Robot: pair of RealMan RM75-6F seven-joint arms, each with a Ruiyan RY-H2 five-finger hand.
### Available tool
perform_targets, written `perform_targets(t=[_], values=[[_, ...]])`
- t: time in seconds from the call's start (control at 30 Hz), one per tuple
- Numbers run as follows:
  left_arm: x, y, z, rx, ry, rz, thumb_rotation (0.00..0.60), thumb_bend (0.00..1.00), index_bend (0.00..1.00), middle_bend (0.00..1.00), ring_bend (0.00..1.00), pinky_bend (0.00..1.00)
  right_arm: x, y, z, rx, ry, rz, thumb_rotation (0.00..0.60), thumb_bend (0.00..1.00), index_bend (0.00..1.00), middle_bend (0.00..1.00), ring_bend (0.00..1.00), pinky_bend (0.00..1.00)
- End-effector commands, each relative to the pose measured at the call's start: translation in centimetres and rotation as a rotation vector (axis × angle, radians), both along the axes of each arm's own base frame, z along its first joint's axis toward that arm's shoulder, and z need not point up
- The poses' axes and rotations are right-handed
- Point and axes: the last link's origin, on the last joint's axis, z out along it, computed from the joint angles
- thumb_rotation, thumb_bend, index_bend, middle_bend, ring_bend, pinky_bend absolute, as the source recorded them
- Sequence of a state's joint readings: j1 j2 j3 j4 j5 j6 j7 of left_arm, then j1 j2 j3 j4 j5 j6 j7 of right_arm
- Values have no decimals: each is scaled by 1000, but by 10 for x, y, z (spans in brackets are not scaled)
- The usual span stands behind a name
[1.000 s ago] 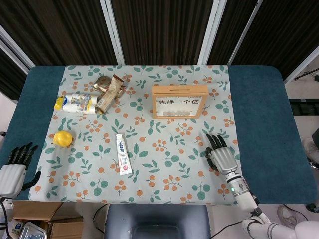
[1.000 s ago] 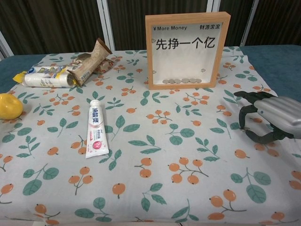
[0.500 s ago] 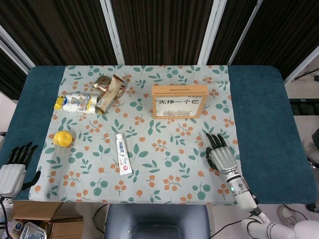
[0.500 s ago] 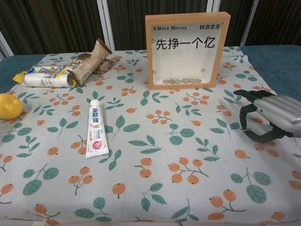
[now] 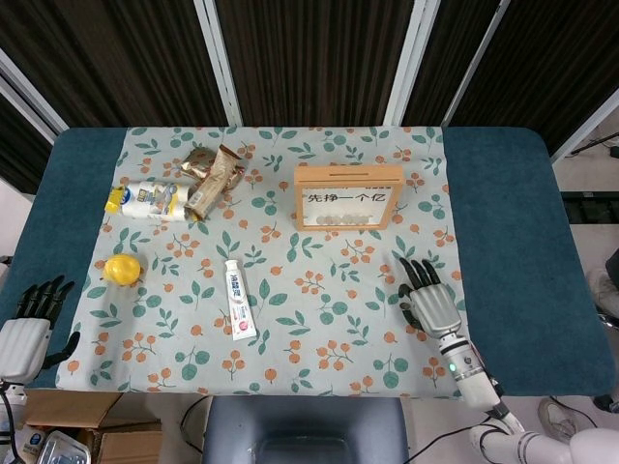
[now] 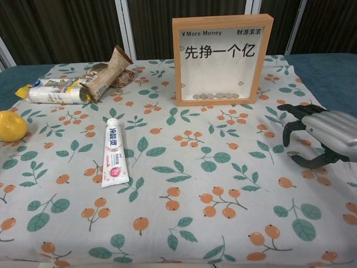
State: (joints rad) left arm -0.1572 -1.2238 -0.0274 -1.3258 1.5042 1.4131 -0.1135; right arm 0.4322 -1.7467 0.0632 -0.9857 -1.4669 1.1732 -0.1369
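My right hand (image 5: 430, 304) rests palm down on the floral cloth (image 5: 319, 329) at the front right, below the wooden picture frame (image 5: 348, 196). In the chest view the right hand (image 6: 321, 134) arches with its fingers curved down and its thumb near the cloth. A small grey disc (image 6: 292, 152) shows by the thumb tip; I cannot tell whether it is held. The frame (image 6: 222, 58) stands upright with several coins along its inner bottom edge. My left hand (image 5: 24, 329) sits off the table's front left corner, fingers apart and empty.
A toothpaste tube (image 5: 239, 300) lies left of centre and a lemon (image 5: 123, 269) sits near the left edge. At the back left are a white and yellow packet (image 5: 150, 200) and brown snack wrappers (image 5: 213, 174). Cardboard boxes (image 5: 68, 430) stand below the table.
In the chest view my right hand has hardly moved, its fingertip parting from the thumb and showing more of the small grey disc. The left hand has not moved.
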Motion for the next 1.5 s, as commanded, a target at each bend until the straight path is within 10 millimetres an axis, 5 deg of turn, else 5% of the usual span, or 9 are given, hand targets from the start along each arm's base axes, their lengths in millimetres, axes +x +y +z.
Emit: perform_targets(t=[0.03,1.5], values=[[0,0,0,-2,-2,1,600,376,0,0,0,0,0,0,0,-3,-1,3,600,474,565,27,0,0],[-5,-1,1,-4,-6,12,600,376,0,0,0,0,4,-5,7,-50,-26,5,600,604,695,77,0,0]])
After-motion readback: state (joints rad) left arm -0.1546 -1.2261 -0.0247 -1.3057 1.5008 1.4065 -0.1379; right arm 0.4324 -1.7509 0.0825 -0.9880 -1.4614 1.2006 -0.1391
